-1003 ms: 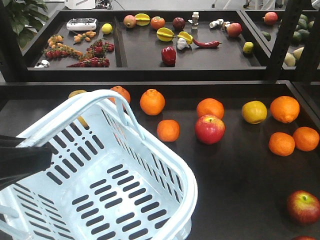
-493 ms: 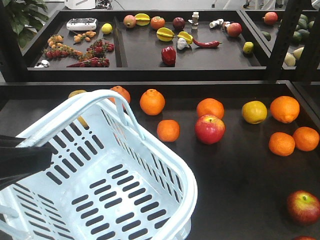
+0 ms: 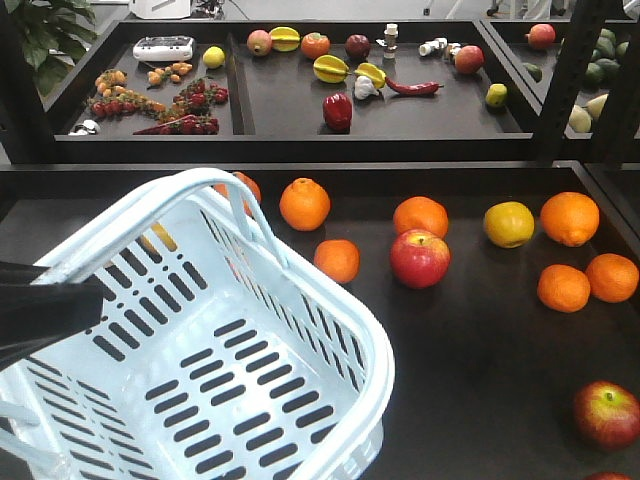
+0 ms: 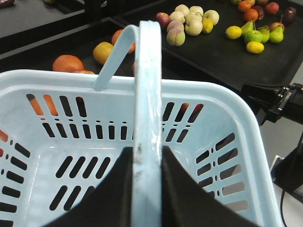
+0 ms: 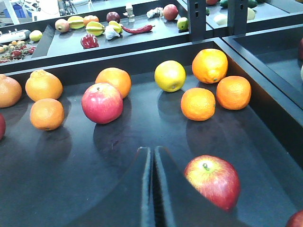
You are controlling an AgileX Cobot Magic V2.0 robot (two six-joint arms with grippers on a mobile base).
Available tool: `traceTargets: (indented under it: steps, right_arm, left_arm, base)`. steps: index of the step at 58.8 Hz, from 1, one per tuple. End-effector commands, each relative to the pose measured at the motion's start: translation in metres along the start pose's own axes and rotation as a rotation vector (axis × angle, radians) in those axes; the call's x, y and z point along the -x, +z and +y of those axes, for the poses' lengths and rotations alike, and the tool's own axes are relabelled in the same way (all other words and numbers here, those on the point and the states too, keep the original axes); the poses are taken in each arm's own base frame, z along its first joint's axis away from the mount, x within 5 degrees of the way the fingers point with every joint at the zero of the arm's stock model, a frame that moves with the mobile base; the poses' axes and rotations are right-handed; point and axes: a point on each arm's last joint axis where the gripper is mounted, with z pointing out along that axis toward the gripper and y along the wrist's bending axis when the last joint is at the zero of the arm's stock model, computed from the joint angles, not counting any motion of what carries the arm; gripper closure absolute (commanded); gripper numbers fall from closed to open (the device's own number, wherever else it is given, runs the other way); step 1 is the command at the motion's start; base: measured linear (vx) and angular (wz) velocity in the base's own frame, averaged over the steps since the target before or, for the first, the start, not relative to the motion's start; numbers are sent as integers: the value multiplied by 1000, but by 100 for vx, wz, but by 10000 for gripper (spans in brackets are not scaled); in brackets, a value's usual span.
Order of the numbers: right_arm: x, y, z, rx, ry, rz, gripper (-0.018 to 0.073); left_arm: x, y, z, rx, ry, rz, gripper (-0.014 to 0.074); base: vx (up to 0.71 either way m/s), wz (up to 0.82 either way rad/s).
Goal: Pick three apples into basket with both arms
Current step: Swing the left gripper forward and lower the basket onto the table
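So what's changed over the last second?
The pale blue slotted plastic basket has risen slightly in the front view, its loop handle clamped in the left end effector, which rose with it. The red apples and oranges have not moved.

I saw the basket [image 3: 330, 300] at front left, one apple [image 3: 419, 258] right of it among oranges [image 3: 304, 204], a second apple [image 3: 606, 413] front right.

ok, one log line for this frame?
basket: empty | left gripper: shut on handle | right gripper: shut, empty | apple: on shelf beside right gripper, untouched
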Motion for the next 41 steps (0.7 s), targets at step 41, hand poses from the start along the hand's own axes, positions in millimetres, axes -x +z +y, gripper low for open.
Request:
traceTargets:
  steps: [41]
  right_arm:
    - [4, 1, 1, 13, -18, -64, 564]
  left_arm:
    - [28, 25, 15, -26, -94, -122, 602]
  base:
    - [0, 0]
